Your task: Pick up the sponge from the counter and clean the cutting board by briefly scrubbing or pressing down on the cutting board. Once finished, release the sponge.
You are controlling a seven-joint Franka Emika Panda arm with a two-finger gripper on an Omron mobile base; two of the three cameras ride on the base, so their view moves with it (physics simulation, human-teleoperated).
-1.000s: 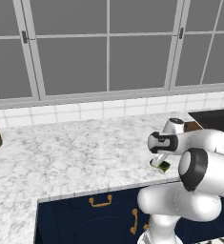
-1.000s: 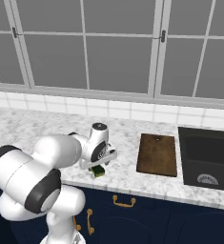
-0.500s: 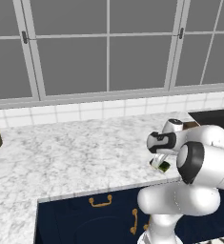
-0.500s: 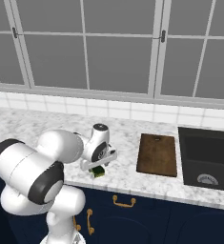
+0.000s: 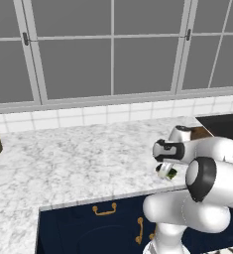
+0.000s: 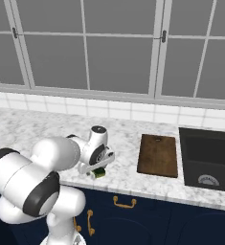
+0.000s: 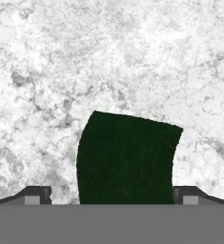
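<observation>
1. While the white arm bends low over the front edge of the white marble bench (image 6: pixel 47 127), its hand (image 7: pixel 111 194) hangs right above the small dark green rectangular sponge (image 7: pixel 127 159), fingers spread wide apart, one tip to each side of the block and nothing clamped.
2. From the right base view, the sponge (image 6: pixel 100 173) lies flat near the bench's front edge, well to the left of the flat brown wooden cutting board (image 6: pixel 158 155), which sits just beside the dark sink (image 6: pixel 207 160).
3. From the left base view, a sliver of the sponge (image 5: pixel 171 173) peeks out under the hand (image 5: pixel 163 171).
4. I'd judge the sponge light and soft, likely to squash and give under a squeeze rather than slip.
5. Taking it across its two long sides, low near the middle, looks safest to me; a shallow pinch on the top layer might let it twist during scrubbing.
</observation>
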